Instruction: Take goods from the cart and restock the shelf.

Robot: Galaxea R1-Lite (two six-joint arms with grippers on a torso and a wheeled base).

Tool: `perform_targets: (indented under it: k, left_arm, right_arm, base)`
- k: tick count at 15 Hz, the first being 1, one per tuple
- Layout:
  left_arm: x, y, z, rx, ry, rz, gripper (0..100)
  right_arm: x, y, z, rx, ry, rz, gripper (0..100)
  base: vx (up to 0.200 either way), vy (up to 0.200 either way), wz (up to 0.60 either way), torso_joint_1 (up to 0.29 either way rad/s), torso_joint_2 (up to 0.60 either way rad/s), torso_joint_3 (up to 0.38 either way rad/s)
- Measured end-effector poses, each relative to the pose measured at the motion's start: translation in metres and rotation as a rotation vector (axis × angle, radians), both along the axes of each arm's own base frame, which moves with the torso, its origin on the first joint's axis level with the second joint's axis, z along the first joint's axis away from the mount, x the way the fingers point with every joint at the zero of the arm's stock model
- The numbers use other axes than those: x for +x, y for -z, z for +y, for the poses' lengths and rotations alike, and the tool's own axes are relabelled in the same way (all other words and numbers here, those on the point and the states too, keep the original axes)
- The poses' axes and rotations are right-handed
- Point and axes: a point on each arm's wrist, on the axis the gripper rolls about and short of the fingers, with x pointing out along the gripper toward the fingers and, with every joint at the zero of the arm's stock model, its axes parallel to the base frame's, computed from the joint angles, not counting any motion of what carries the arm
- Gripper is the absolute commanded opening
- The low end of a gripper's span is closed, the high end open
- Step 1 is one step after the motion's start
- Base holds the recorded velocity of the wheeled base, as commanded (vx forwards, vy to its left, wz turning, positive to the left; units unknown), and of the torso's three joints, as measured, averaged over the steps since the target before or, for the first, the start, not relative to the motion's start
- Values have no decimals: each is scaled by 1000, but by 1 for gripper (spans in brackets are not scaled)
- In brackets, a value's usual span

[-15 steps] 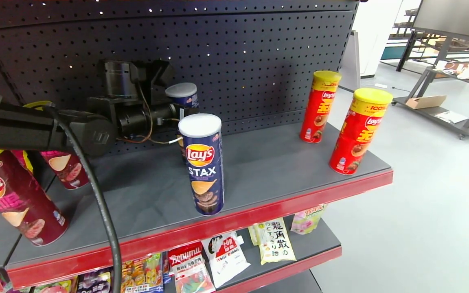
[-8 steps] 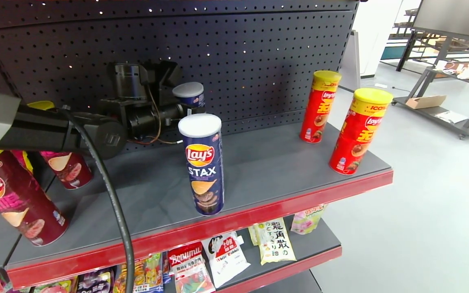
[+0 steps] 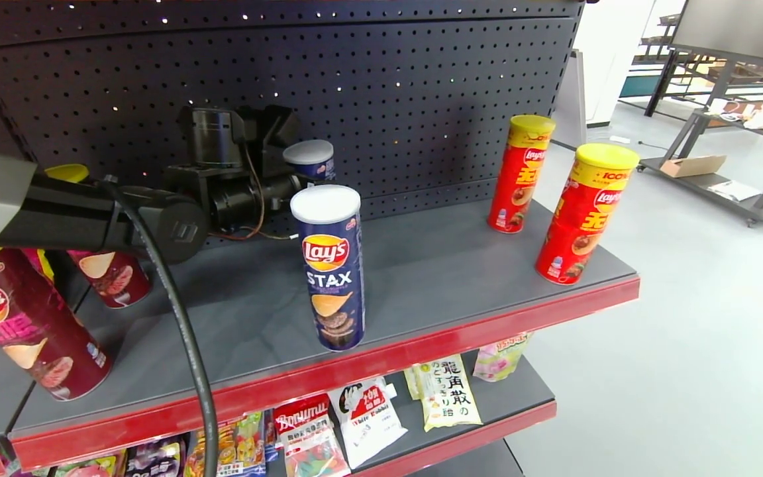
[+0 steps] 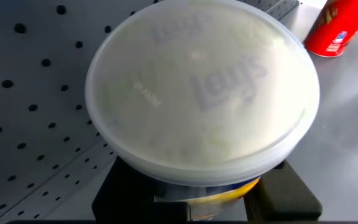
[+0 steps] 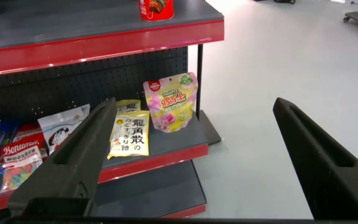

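Blue, white-lidded chip can [image 3: 314, 167] is sitting clamped in the left end effector [image 3: 297, 181], which has been drifting rightward along the pegboard [image 3: 421, 99] and is now sinking slightly toward the shelf [image 3: 441, 278], just behind the standing blue can [image 3: 332, 278]. Set-down is likely nearing, though whether its base is touching is hidden. The left arm [image 3: 90, 215] is stretching level across the shelf's back. The right end effector [image 5: 197, 155] is hanging spread wide near the lower shelves [image 5: 154, 158].
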Motion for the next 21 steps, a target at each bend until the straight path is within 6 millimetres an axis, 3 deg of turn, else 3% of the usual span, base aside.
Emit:
perform_targets:
  k: [8, 9, 16, 21]
  left_arm:
    - [-4, 1, -2, 3, 5, 6, 0]
    - [-4, 1, -1, 4, 5, 6, 100]
    - [-11, 0, 1, 5, 4, 17, 100]
    - [-29, 3, 12, 17, -6, 50, 100]
  right_arm:
    - [0, 0, 0, 0, 0, 0, 100]
    - [0, 0, 0, 0, 0, 0, 100]
    - [0, 0, 0, 0, 1, 0, 100]
    - [0, 0, 0, 0, 1, 0, 100]
  base:
    - [0, 0, 0, 0, 0, 0]
    - [0, 0, 0, 0, 0, 0]
    - [0, 0, 0, 0, 0, 0]
    - [0, 0, 0, 0, 0, 0]
